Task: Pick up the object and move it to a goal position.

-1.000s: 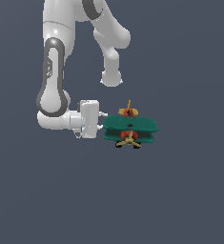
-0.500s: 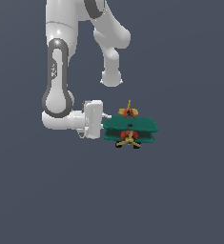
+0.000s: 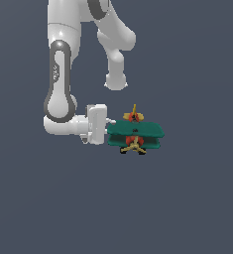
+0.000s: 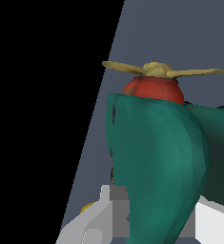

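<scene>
Panda arm (image 3: 58,94) reaches sideways so its gripper (image 3: 109,133) meets the toy biplane (image 3: 136,133) at the wing ends. Fingers (image 4: 96,219) are clenched on the teal wings (image 4: 158,157), likely for carrying; plane sits just beside the wrist, yellow propeller (image 4: 161,71) clear.

White arm (image 3: 58,94) folded downward, wrist turned sideways, pincer (image 3: 110,133) pointing toward the exterior view's right, fingers clamped closed
</scene>
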You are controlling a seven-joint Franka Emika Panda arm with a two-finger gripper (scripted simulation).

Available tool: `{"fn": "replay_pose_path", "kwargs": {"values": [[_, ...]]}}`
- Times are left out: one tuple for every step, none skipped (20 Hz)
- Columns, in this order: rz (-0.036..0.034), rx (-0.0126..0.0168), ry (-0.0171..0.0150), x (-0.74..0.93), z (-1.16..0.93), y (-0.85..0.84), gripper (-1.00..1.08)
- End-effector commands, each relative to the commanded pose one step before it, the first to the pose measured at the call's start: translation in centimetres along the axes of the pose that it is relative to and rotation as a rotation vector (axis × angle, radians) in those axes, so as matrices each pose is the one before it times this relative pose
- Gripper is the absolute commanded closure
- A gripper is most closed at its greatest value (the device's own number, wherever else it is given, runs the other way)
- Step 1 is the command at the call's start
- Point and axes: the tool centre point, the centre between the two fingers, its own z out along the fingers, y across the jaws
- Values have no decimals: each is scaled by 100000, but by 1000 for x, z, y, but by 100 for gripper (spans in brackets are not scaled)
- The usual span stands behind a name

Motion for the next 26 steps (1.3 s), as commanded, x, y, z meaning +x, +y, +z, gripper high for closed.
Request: {"fn": "replay_pose_path", "kwargs": {"values": [[-38,-17,-5,7,-32,-41,108],[0,0,0,11,-84,-85,108],[0,0,0,18,-140,-141,108],[0,0,0,25,-196,-196,108],[0,0,0,32,-250,-251,108],[56,-39,-69,46,-267,-278,108],[0,0,0,47,-357,-357,108],[0,0,0,54,-409,-408,108],[24,-38,-53,68,-431,-449,108],[0,0,0,70,-509,-506,108],[26,-46,-66,86,-521,-545,108],[0,0,0,85,-605,-598,108],[15,-38,-56,102,-620,-640,108],[0,0,0,103,-697,-686,108],[4,-38,-57,121,-706,-727,108],[0,0,0,120,-767,-748,108],[0,0,0,124,-757,-736,108],[-27,-37,-52,130,-683,-712,108],[0,0,0,118,-662,-638,108],[0,0,0,114,-609,-585,108],[-45,5,18,102,-568,-558,108],[0,0,0,103,-507,-483,108],[0,0,0,98,-456,-434,108],[-43,23,48,79,-434,-404,108],[0,0,0,88,-355,-336,108],[-30,29,55,66,-338,-298,108]]}}
